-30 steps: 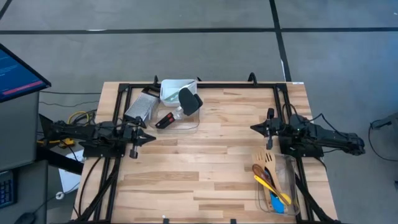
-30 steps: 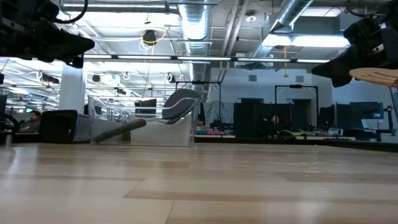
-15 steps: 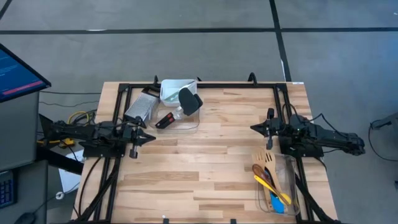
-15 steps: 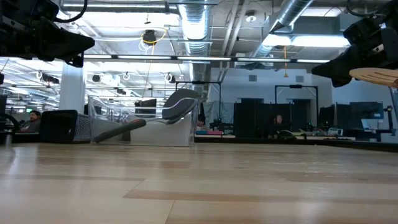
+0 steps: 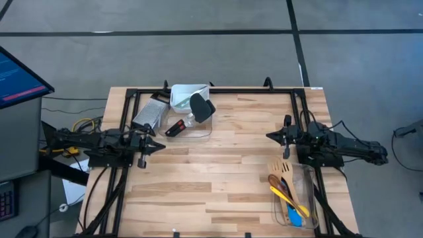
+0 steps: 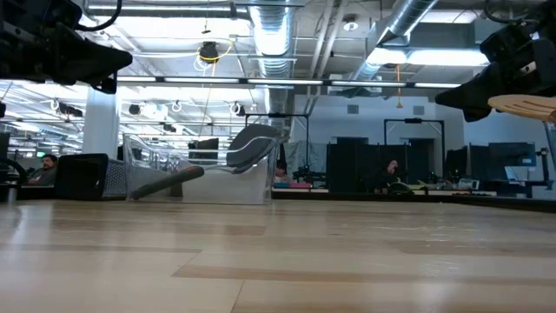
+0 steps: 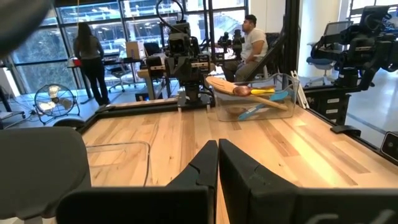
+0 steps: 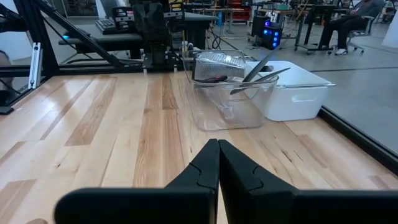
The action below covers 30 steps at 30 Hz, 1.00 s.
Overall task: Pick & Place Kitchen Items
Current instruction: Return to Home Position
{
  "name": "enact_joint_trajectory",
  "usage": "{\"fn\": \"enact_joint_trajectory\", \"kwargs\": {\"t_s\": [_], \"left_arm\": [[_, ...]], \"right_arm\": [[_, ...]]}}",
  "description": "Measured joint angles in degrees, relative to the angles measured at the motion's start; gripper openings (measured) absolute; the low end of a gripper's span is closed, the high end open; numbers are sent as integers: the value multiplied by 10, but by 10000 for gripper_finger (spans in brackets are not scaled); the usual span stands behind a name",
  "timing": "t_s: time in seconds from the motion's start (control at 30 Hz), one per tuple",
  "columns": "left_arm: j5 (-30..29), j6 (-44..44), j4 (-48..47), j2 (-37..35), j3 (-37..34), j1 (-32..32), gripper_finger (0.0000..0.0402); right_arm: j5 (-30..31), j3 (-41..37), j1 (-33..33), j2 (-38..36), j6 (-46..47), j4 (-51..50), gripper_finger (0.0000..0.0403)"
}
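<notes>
Pale wooden table (image 5: 218,165): wooden, yellow and blue long-handled utensils (image 5: 283,190) lie in the clear plastic tub (image 5: 305,178) at five o'clock. Left gripper (image 5: 162,147) at nine, right gripper (image 5: 268,136) at three, both pinched closed.

The left arm (image 5: 99,142) is held well above the table at nine o'clock, its left gripper (image 5: 157,147) pointing toward three o'clock with fingers (image 7: 202,163) pressed together, while the right arm (image 5: 337,147) at three o'clock aims the right gripper (image 5: 269,136) toward nine o'clock, its fingers likewise closed.
</notes>
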Motion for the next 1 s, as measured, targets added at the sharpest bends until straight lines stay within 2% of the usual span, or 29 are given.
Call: {"fn": "enact_joint_trajectory", "kwargs": {"t_s": [1.0], "left_arm": [[0,0,7,0,0,0,2]], "right_arm": [[0,0,0,0,0,0,0]]}}
